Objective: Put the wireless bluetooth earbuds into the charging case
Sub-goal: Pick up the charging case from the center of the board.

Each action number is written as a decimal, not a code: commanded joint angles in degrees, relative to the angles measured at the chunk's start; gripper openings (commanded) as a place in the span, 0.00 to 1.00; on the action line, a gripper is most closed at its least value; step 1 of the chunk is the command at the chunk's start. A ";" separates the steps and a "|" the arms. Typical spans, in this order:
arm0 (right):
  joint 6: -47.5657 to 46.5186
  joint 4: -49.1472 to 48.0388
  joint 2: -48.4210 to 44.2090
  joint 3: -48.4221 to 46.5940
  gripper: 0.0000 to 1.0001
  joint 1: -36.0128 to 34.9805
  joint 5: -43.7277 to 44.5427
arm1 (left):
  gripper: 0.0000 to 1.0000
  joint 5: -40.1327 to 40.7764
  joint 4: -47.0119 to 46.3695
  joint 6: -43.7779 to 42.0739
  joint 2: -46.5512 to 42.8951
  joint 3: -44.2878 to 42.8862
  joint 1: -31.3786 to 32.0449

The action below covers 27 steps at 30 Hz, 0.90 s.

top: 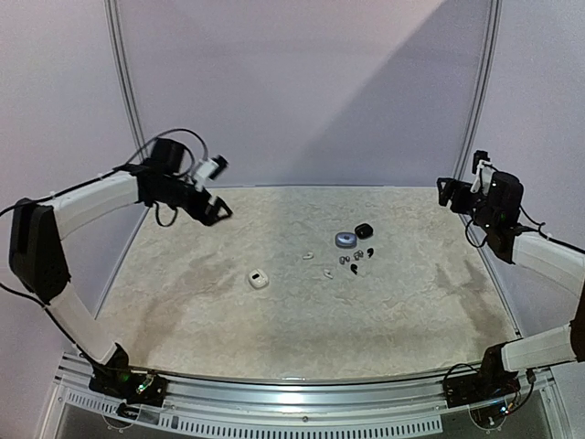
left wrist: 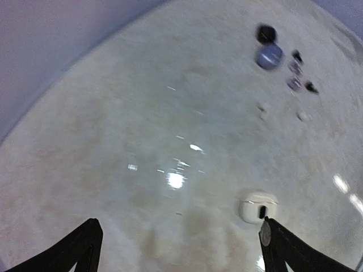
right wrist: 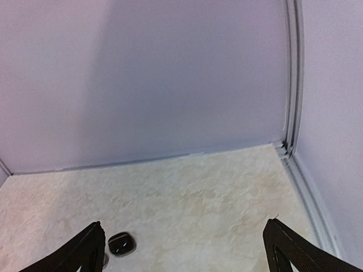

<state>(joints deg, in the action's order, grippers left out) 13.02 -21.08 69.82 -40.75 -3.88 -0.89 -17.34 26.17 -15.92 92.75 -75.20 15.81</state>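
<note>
A white charging case point(top: 258, 280) lies mid-table; it also shows in the left wrist view point(left wrist: 258, 205). A bluish-silver case point(top: 345, 240) and a black case point(top: 364, 230) lie further back right; the black case also shows in the right wrist view point(right wrist: 121, 243). Tiny earbuds lie in front of them: two white earbuds point(top: 309, 257), bluish-silver earbuds point(top: 345, 259) and black earbuds point(top: 355, 270). My left gripper point(top: 217, 212) is open and empty, raised at the far left. My right gripper point(top: 445, 194) is open and empty, raised at the far right.
The beige table point(top: 302, 320) is enclosed by pale lilac walls point(top: 302, 82) at the back and sides. A metal rail point(top: 302, 393) runs along the near edge by the arm bases.
</note>
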 commanded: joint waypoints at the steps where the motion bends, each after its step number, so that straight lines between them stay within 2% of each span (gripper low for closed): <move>1: 5.13 14.20 1.78 -4.12 0.99 -8.24 -0.95 | 0.99 3.67 19.87 -6.67 6.88 -1.63 12.89; 5: 5.95 19.51 3.65 -6.92 0.99 -14.27 2.52 | 0.99 7.09 19.06 -5.27 11.75 -3.89 19.13; 9: 8.95 19.43 4.56 -6.30 0.98 -19.39 7.01 | 0.99 10.40 15.98 -2.36 15.81 -3.92 22.25; 13: 11.39 18.43 6.24 -6.18 0.98 -24.11 10.15 | 0.99 12.48 13.99 0.99 18.58 -3.56 22.33; 16: 11.60 17.31 7.57 -6.80 0.98 -26.41 10.63 | 0.98 10.95 12.21 1.45 19.58 -2.00 22.33; 27: 12.91 16.16 15.16 -10.54 0.98 -29.95 8.45 | 0.81 11.96 9.33 2.71 23.76 -1.91 22.55</move>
<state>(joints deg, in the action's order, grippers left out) 24.69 -4.25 83.11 -49.28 -32.69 7.97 -5.87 37.50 -13.61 115.61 -77.62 37.74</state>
